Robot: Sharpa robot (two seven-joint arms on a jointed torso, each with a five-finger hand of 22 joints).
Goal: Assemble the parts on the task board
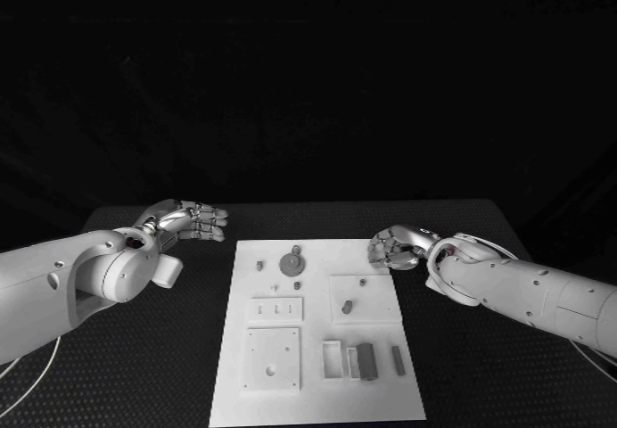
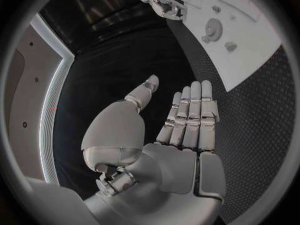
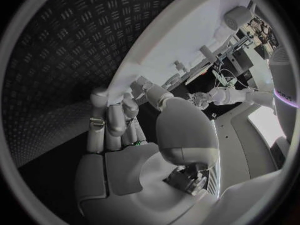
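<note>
Hidden or unclear: small parts on the task board [image 1: 315, 392] too tiny to make out in detail; right arm's wrist covering the counter [image 1: 168, 374] just beside the board's right edge.
Task board: white plate lying flat in the middle of the black counter, long axis running away from the robot, far short edge between the two hands.
Gear-like round part [image 1: 293, 263]: lies near the board's far end, a small stub pointing away from the robot.
Dark bar parts [image 1: 368, 360]: lie side by side near the board's right near corner, long axes along the board's length.
Raised square plates [image 1: 273, 358]: on the board's left near half, flat, holes facing up.
Left hand [image 1: 191, 219]: off the board's far left corner, above the counter, apart from the board; in the left wrist view fingers [image 2: 190, 116] straight and side by side, thumb apart, palm bare, released.
Right hand [image 1: 400, 247]: at the board's far right edge, fingers curled inward over the rim; whether it grasps anything cannot be told.
</note>
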